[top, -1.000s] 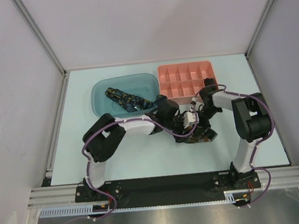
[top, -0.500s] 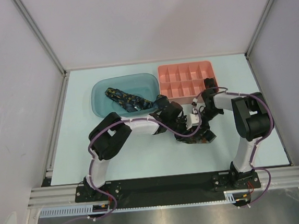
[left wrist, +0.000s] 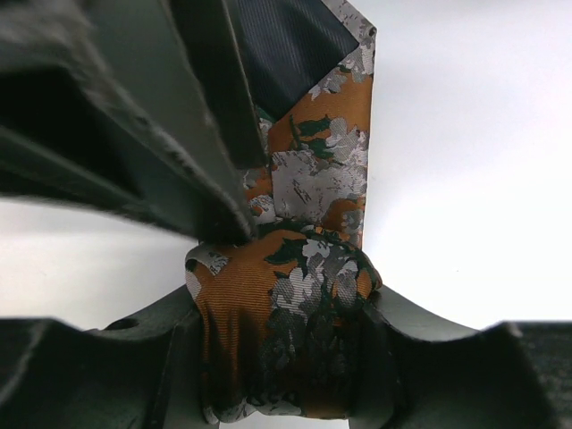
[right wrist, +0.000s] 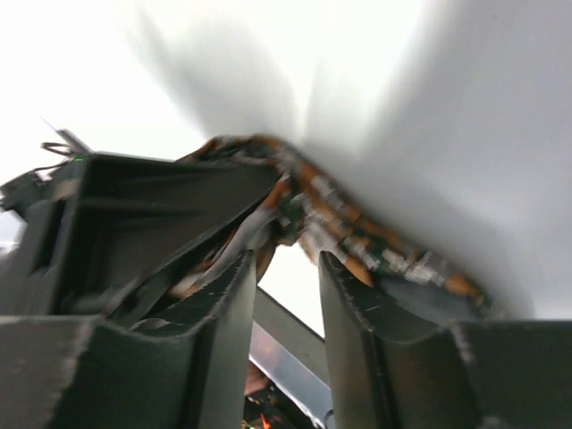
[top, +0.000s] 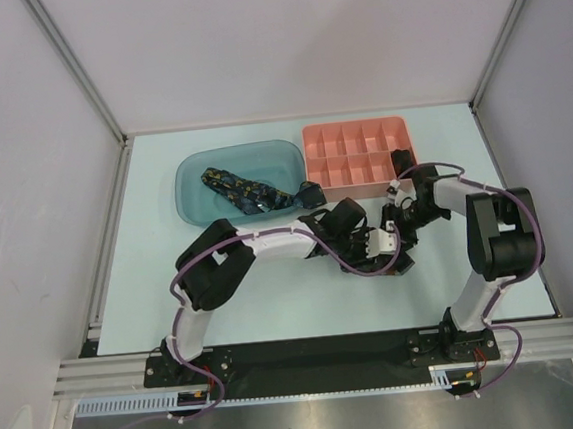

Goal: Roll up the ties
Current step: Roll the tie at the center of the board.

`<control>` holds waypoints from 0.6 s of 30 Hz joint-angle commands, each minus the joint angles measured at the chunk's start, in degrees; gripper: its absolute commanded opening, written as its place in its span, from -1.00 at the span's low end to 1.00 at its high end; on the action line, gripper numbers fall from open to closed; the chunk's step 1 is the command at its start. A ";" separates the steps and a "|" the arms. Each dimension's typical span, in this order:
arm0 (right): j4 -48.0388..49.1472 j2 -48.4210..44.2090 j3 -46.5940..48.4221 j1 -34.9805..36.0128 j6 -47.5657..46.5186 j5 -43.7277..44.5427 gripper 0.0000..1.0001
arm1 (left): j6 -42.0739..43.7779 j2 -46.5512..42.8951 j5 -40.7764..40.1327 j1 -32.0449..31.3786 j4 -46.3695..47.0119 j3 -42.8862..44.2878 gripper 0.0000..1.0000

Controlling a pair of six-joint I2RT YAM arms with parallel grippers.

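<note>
The orange-brown-white flecked tie (left wrist: pixel 317 170) lies on the table, one end rolled into a small bundle. My left gripper (left wrist: pixel 281 344) is shut on that bundle. In the top view the left gripper (top: pixel 357 236) and the right gripper (top: pixel 394 237) meet over the tie (top: pixel 389 264), which they largely hide. In the right wrist view my right gripper (right wrist: pixel 288 268) stands slightly open with nothing between its fingers. Its tips touch the edge of the tie (right wrist: pixel 357 237). The navy tie (top: pixel 245 193) lies unrolled in the teal bowl (top: pixel 188 178).
A pink compartment tray (top: pixel 356 126) stands at the back, right of the bowl and just behind the grippers. Frame posts and grey walls bound the table on the left, right and back.
My left gripper has barely moved. The right arm's elbow has swung outward to the right, its gripper staying by the tie.
</note>
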 commanded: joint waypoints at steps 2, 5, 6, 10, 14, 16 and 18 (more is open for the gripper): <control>1.38 -4.75 -2.28 0.37 1.43 -9.70 -0.13 | 1.79 5.29 -1.25 -0.16 -13.11 1.30 -0.53; 2.70 -4.93 -3.34 2.04 1.79 -10.32 -0.13 | 1.00 6.44 -0.72 -0.25 -13.82 2.53 -0.52; 3.66 -4.84 -3.95 2.31 1.88 -10.32 -0.14 | 0.82 6.62 -0.29 -0.25 -13.82 2.62 -0.53; 5.26 -3.44 -3.52 3.01 2.32 -10.67 -0.13 | -0.50 7.32 0.86 0.27 -14.53 2.98 -0.53; 2.01 -5.01 -2.90 0.65 -0.14 -11.90 -0.15 | -0.85 7.23 1.30 0.80 -14.88 2.63 -0.53; -0.97 -5.89 -2.73 -0.67 -2.95 -12.69 -0.14 | -1.12 7.23 1.74 1.07 -14.88 2.63 -0.53; -2.38 -7.03 -2.81 -0.94 -3.40 -13.48 -0.11 | -1.29 7.32 2.09 1.07 -14.88 2.80 -0.53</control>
